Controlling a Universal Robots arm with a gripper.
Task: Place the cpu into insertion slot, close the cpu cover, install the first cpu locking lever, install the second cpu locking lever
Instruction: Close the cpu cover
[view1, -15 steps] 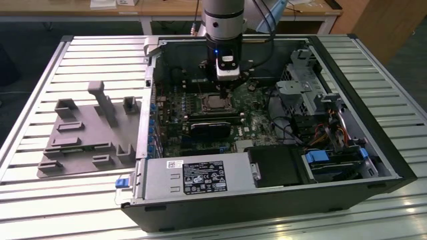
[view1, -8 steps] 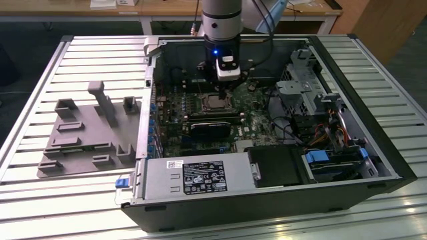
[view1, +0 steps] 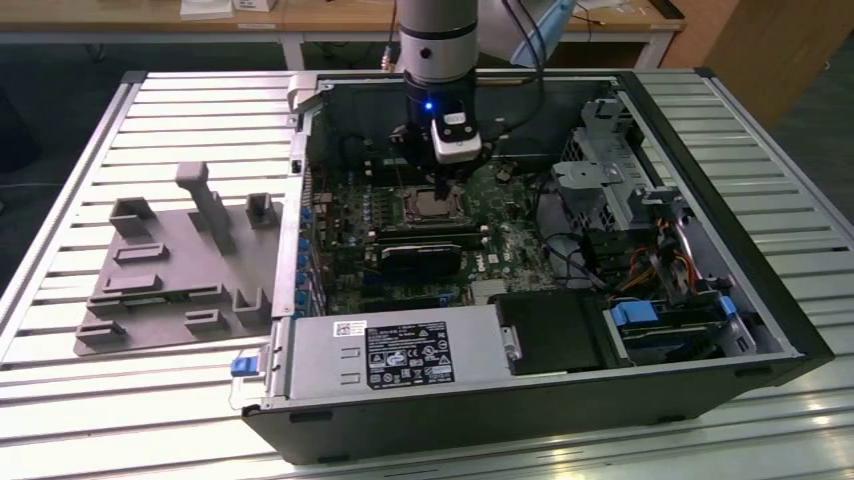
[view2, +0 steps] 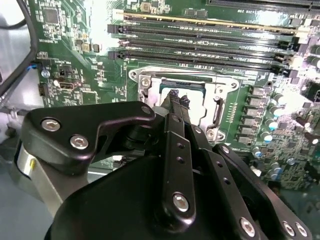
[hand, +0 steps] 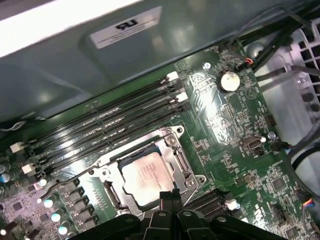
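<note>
1. Gripper (hand: 170, 195): fingertips pressed together, pinching nothing, poised at the socket's near edge.
2. Just beyond the tips: cpu (hand: 146, 176) seated in the insertion slot (hand: 167, 136), with the cpu cover (hand: 181, 162) lying flat around it. First two steps apparently done.
3. Farther out: thin locking lever (hand: 70, 181) alongside the socket. Latched or not, cannot tell.

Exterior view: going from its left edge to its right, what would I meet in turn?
Grey fixture plate → blue tab → cpu sitting in the insertion slot, below the end effector → metal drive cage.
</note>
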